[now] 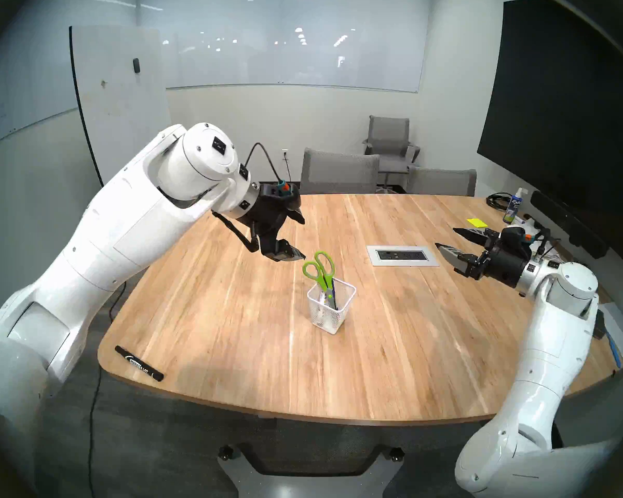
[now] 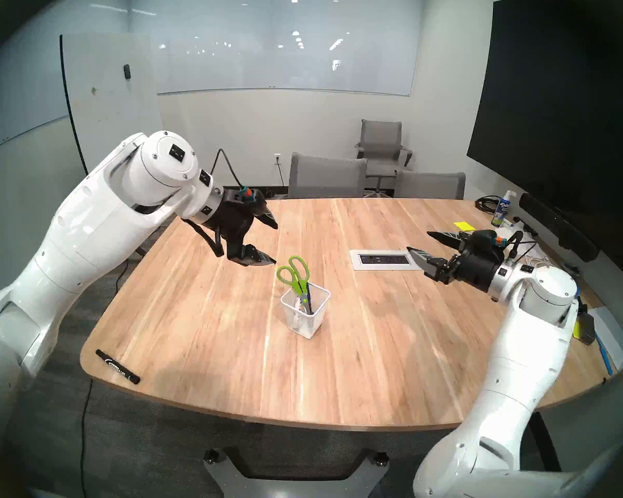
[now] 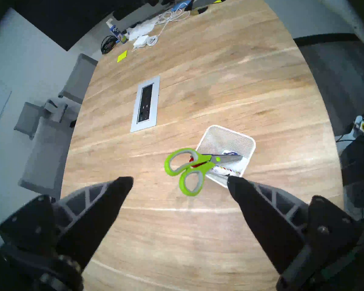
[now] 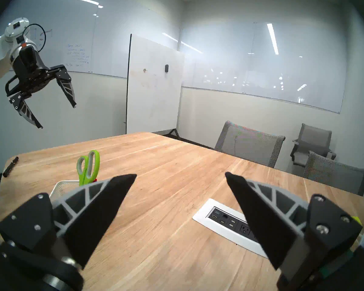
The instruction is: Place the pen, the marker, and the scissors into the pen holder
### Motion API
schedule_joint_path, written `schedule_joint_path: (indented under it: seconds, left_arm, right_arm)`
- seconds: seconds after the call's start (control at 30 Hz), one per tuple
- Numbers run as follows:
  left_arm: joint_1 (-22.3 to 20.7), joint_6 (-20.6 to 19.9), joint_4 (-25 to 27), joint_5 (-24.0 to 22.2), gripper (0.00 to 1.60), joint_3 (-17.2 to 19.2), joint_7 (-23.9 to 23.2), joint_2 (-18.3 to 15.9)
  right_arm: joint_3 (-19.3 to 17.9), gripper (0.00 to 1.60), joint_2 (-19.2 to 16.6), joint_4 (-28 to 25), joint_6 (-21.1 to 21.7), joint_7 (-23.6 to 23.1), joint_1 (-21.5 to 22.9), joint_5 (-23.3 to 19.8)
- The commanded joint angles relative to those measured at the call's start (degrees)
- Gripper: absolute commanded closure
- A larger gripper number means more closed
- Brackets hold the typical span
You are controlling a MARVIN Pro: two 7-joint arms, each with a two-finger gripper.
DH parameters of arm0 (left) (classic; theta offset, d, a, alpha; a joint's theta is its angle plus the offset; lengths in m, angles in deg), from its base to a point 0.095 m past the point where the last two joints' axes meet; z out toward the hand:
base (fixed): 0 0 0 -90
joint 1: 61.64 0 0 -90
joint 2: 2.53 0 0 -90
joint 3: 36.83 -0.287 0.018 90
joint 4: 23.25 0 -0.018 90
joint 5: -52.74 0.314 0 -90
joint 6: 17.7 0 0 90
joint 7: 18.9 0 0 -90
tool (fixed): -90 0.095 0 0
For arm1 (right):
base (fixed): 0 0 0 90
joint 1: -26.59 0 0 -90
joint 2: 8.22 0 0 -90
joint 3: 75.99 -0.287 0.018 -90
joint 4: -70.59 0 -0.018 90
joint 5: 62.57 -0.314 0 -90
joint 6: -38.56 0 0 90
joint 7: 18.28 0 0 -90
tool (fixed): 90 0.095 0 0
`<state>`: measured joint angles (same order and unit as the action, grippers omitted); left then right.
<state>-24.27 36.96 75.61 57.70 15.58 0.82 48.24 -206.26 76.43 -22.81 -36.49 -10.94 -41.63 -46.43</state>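
Left wrist view: red-ended white marker [image 3: 223,170] inside pen holder [image 3: 246,141], partly seen from head.
Scissors [image 1: 321,271]: lime handles up, blades in holder, counter [image 1: 410,342] centre.
Left gripper [image 1: 300,237]: fingers apart, empty, holder's 11 o'clock.
Right gripper [image 1: 446,241]: fingers apart, empty.

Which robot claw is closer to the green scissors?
Left. The left claw hangs open just up and left of the scissors standing in the pen holder. The right claw is open too, farther off to their right.
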Motion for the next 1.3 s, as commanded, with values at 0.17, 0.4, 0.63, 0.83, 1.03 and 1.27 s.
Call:
schedule_joint_path:
  seconds: [0.17, 0.4, 0.63, 0.83, 1.03, 1.27]
  left_arm:
    - [11.1, -5.7, 10.6, -8.0, 0.15, 6.5, -0.9, -10.6]
    - [16.5, -8.6, 13.5, -11.0, 0.19, 9.2, 2.2, -15.2]
    - [22.6, -10.1, 14.9, -13.5, 0.23, 13.5, 5.3, -20.2]
    - [27.2, -10.2, 16.1, -15.9, 0.29, 16.2, 6.5, -24.1]
    - [32.2, -9.9, 17.2, -18.5, 0.30, 18.6, 7.4, -28.5]
    - [37.7, -10.1, 17.5, -20.4, 0.33, 21.2, 7.6, -33.1]
  right_arm:
    - [0.1, 0.00, 0.0, -0.7, 0.0, -0.1, 0.8, -0.4]
    - [0.1, 0.00, 0.0, -0.6, 0.0, -0.1, 0.8, -0.4]
    - [0.1, 0.00, 0.0, -0.6, 0.0, -0.1, 0.8, -0.3]
    - [0.1, 0.00, 0.0, -0.7, 0.0, -0.1, 0.8, -0.3]
    - [0.1, 0.00, 0.0, -0.7, 0.0, -0.1, 0.8, -0.3]
    - [0.1, 0.00, 0.0, -0.6, 0.0, -0.1, 0.8, -0.3]
